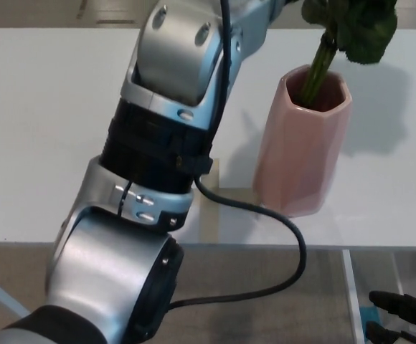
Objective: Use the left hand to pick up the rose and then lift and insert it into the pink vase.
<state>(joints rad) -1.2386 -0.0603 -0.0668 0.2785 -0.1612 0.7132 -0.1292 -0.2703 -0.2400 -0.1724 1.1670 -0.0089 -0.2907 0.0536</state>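
Rose stem (315,72) stands inside the pink vase (301,150) on the white bench (43,129), leaves cut off by the top edge; the left arm (165,143) reaches up out of frame, its hand unseen; right hand (402,319) low at the corner, grip unclear

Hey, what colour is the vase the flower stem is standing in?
Pale pink; the vase shows clearly in the head view, with the green stem inside.
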